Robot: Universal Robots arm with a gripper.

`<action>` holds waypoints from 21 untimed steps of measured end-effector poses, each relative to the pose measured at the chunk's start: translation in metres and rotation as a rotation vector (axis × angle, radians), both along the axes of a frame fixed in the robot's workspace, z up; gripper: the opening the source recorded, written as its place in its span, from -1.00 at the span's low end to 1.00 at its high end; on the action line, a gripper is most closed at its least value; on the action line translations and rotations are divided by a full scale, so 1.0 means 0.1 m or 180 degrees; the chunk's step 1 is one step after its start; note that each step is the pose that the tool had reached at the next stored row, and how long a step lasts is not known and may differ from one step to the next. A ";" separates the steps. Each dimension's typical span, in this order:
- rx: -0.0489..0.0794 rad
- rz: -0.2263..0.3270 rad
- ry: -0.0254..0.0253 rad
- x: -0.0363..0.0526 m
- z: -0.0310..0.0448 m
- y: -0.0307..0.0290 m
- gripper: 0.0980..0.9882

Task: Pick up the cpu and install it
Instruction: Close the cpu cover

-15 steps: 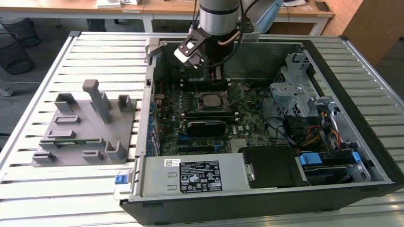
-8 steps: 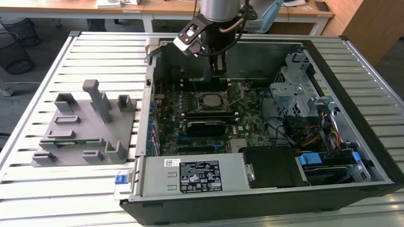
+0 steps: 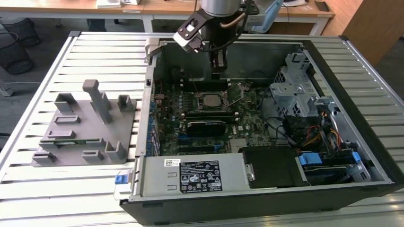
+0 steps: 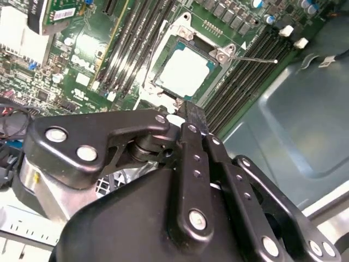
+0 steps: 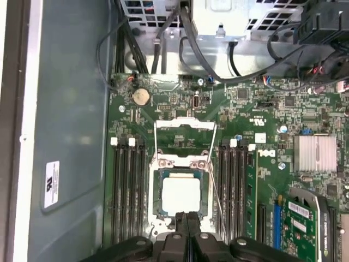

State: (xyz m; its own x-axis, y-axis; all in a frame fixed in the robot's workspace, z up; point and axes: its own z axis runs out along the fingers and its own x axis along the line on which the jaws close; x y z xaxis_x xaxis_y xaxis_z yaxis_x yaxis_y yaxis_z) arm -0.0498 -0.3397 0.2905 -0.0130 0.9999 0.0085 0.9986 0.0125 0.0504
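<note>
CPU seated in its socket, gripper empty above it

The cpu (image 5: 180,195) lies flat and square inside the socket (image 5: 155,192) of the green motherboard (image 5: 262,109), silver top up. The hinged load plate (image 5: 184,124) stands open beside it, and the thin wire lever (image 4: 256,60) is swung out, not latched. The gripper (image 5: 187,219) hangs just over the socket's near edge, its fingers pressed together and holding nothing, apparently clear of the chip. By this evidence the placing step looks done and the locking step is not. Any further move calls for a clean path past the raised plate and lever, without nudging the chip. Around it sits the opened computer case (image 3: 372,156) on the slatted table (image 3: 75,189), with the grey fixture (image 3: 85,132) close beside the case.
</note>
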 end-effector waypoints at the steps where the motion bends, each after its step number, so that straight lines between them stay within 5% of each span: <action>1: 0.0000 0.0000 0.0000 0.000 0.000 -0.011 -0.98; 6: 0.0000 -0.0001 0.0000 0.009 -0.005 -0.041 -0.98; 13: 0.0001 0.0001 0.0010 0.258 -0.020 -0.042 -0.98; 21: 0.0000 0.0001 0.0010 0.326 -0.077 -0.055 -0.98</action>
State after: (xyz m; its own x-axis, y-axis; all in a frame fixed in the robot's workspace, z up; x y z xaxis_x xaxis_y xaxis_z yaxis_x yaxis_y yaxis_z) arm -0.0172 -0.3452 0.2828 -0.0131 0.9999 0.0084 0.9988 0.0127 0.0472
